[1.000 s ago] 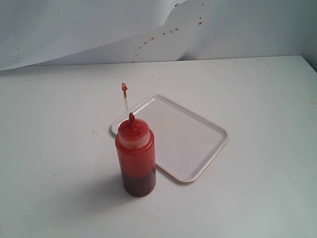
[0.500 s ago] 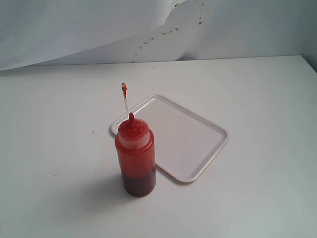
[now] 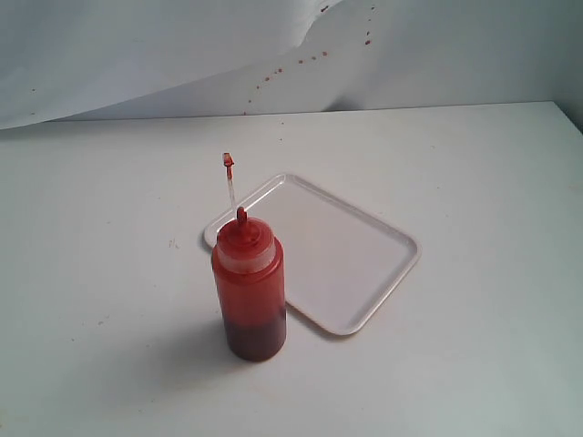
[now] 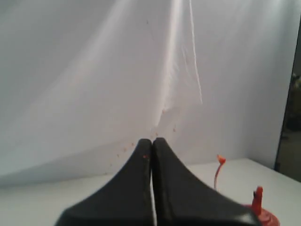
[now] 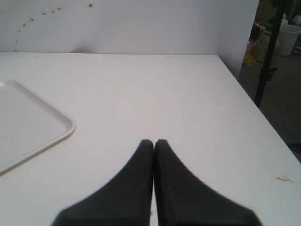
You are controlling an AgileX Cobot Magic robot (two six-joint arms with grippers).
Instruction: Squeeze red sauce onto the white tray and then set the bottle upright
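Away from upright bottle [image 3: 249, 291], left gripper [image 4: 151, 141], right gripper [image 5: 154, 142]: jaws pressed together.

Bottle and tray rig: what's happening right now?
Nothing is being handled. The bottle stands upright on the table, in front of the white tray, tip cap off the nozzle. Red sauce sits only in the bottle; none shows on the tray. The left claw and right claw are both shut, empty, out of the exterior view.
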